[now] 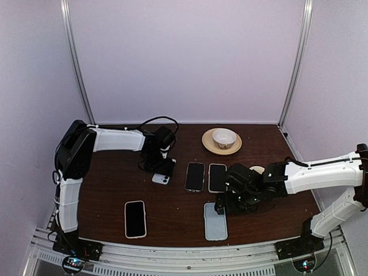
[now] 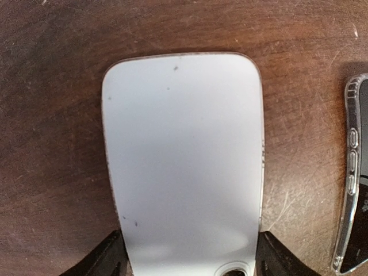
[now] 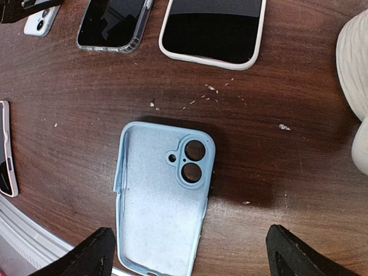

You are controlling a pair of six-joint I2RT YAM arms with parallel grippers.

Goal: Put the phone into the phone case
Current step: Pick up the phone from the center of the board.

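A white phone (image 1: 161,179) lies back up on the brown table, left of centre. My left gripper (image 1: 163,167) stands over its near end. In the left wrist view the phone (image 2: 184,155) fills the frame and both fingers (image 2: 106,259) press against its side edges, so the left gripper (image 2: 190,261) is shut on it. The empty light-blue phone case (image 1: 215,221) lies inside up near the front edge. My right gripper (image 1: 230,201) hovers above it, open wide. In the right wrist view the case (image 3: 164,195) lies between the spread fingers (image 3: 86,256), closer to the left one.
A phone in a clear case (image 1: 195,176) and one in a white case (image 1: 217,177) lie side by side mid-table. Another cased phone (image 1: 135,218) lies front left. A bowl on a plate (image 1: 221,140) sits at the back. The table's front edge (image 3: 23,230) is close to the blue case.
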